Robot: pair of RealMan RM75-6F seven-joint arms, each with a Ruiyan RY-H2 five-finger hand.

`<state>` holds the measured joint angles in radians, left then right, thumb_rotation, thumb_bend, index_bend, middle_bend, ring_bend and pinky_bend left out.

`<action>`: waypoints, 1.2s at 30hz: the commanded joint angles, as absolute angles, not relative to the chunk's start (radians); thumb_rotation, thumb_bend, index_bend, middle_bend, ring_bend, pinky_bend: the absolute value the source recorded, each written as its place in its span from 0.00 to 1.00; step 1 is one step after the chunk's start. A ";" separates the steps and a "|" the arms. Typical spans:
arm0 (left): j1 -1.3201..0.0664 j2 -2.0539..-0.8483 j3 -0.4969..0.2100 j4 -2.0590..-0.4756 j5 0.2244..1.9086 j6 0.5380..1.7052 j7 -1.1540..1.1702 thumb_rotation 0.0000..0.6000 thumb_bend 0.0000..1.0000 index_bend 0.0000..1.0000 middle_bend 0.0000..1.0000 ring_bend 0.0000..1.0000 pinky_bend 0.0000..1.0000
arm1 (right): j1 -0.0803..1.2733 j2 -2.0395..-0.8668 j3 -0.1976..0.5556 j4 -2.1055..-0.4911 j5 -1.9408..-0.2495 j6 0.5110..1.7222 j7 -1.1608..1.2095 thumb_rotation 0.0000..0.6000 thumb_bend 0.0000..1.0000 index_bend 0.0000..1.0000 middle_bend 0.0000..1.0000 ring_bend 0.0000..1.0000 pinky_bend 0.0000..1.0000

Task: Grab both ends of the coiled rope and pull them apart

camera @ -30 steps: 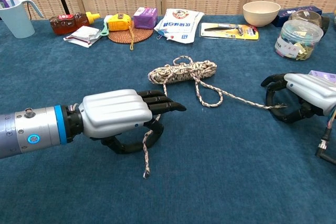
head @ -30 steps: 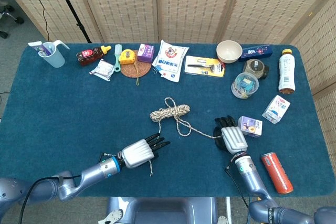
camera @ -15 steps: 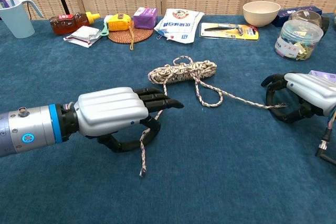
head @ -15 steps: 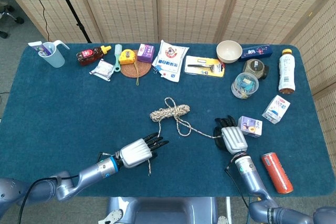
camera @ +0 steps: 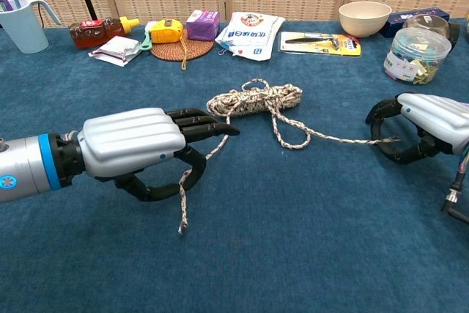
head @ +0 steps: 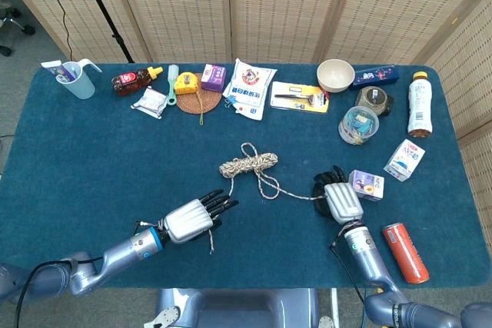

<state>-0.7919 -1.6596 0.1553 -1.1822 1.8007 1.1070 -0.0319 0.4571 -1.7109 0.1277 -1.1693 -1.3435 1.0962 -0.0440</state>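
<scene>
From the head view, the coiled rope (head: 248,164) lies mid-table, its bundle barely loosened, with 1 tail running to each hand. The left hand (head: 187,219) grasps the near-left tail, the loose end trailing below it; the right hand (head: 339,198) curls round the other tail, just beside a small purple carton (head: 367,185). To do this well, both grasps should stay firm and the arms draw steadily outward, low over the cloth — a jerk could drag the whole bundle or slip a strand. Since 1.0 s ago the left hand has slid left and slightly away from the table's near edge, and the right-hand strand lies straighter.

In the chest view, the left hand (camera: 143,148) pinches the strand between thumb and fingers, its end hanging onto the table (camera: 293,240). The right hand (camera: 418,131) is clenched around its end. Compared with earlier, the left strand still runs slack up to the bundle — the bundle itself has hardly shifted.
</scene>
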 commanded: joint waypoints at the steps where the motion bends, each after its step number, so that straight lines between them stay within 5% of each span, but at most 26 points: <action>1: -0.780 -1.638 0.156 -1.192 1.795 1.124 -0.043 1.00 0.43 0.62 0.00 0.00 0.00 | 0.458 -1.700 0.132 -1.182 -1.349 1.105 -0.049 1.00 0.60 0.71 0.28 0.20 0.00; 36: -0.551 -1.366 0.123 -1.155 1.637 1.316 -0.176 1.00 0.43 0.63 0.02 0.00 0.00 | 0.457 -1.517 0.177 -1.314 -1.366 1.184 -0.098 1.00 0.60 0.72 0.29 0.21 0.00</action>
